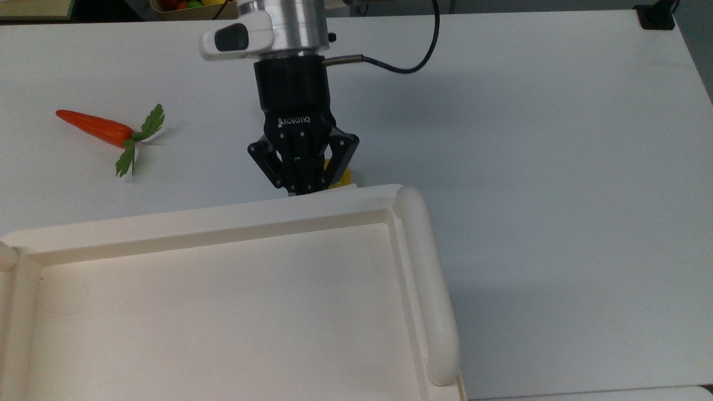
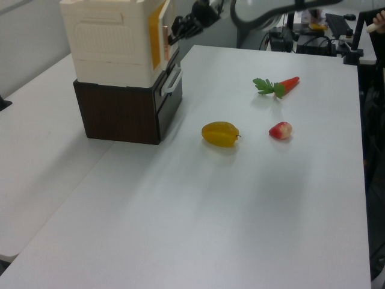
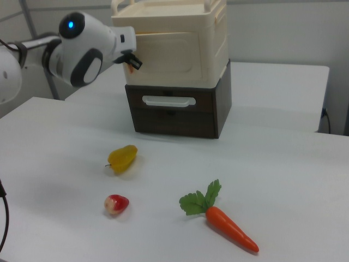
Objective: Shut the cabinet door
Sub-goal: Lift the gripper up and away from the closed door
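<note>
Pressing against the cabinet [image 3: 180, 49], the closed gripper [image 1: 302, 186] meets the cabinet door [image 3: 166, 54], upright and nearly flush.

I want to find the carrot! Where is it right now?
The carrot lies on the white table, far on the top view's left, away from the gripper. In the right view it lies nearest the camera, beside the red fruit.

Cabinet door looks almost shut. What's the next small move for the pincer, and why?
Probably a short final push straight toward the cabinet. In the left view the cabinet door shows a thin orange sliver at its edge, so it seems not quite flush. The pincer sits right at the cabinet's front rim in the top view, so little travel should be needed. Then back away.
</note>
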Robot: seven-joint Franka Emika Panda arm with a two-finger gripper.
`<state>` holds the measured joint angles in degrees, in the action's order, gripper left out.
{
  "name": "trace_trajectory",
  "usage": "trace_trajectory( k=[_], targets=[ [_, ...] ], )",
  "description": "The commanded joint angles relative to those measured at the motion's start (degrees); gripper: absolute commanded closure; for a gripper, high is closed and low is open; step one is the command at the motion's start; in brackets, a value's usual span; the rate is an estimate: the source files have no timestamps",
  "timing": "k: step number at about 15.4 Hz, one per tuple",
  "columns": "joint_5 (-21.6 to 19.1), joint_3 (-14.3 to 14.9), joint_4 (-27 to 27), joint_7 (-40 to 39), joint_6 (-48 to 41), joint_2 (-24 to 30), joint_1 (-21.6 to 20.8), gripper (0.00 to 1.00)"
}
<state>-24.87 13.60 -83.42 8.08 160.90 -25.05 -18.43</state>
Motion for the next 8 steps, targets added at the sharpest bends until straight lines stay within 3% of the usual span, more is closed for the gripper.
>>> trace_trajectory(
  k=[1, 8],
  targets=[
    [0.96, 0.73, 2.55, 0.98, 6.96, -3.94, -0.64, 0.89],
    [1.05, 0.73, 4.32, 0.80, 10.65, -6.06, -1.16, 0.89]
  ],
)
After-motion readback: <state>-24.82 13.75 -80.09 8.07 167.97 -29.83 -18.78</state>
